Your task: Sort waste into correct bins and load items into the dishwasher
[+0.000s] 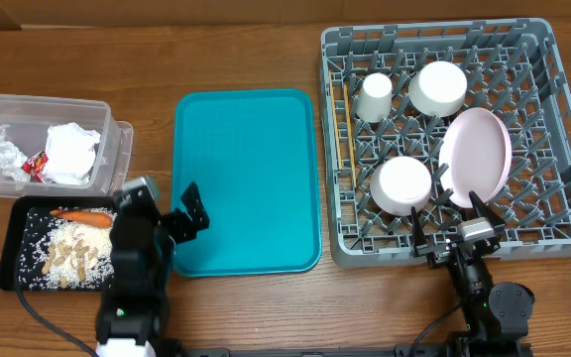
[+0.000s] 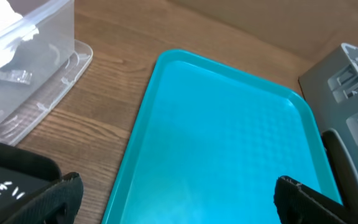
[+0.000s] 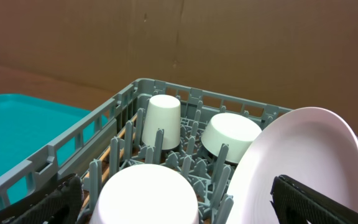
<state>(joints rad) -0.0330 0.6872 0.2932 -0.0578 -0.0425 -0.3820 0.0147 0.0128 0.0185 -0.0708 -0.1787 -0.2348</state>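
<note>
Left gripper [image 2: 179, 202], right gripper [image 3: 179, 202] spread; plate [image 1: 476, 157], bowls [image 1: 404, 185] in rack [image 1: 563, 198]; tissue [image 1: 70, 152] in tub [image 1: 117, 134]; rice [image 1: 67, 248] in black tray [image 1: 13, 238]

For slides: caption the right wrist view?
Cup, two bowls and pink plate sit in the grey rack, teal tray beside.

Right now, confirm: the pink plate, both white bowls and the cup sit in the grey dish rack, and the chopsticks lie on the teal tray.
Wrong: the overhead view shows the chopsticks inside the grey dish rack, along its left edge, not on the teal tray. The pink plate, both white bowls and the cup do sit in the rack.
</note>
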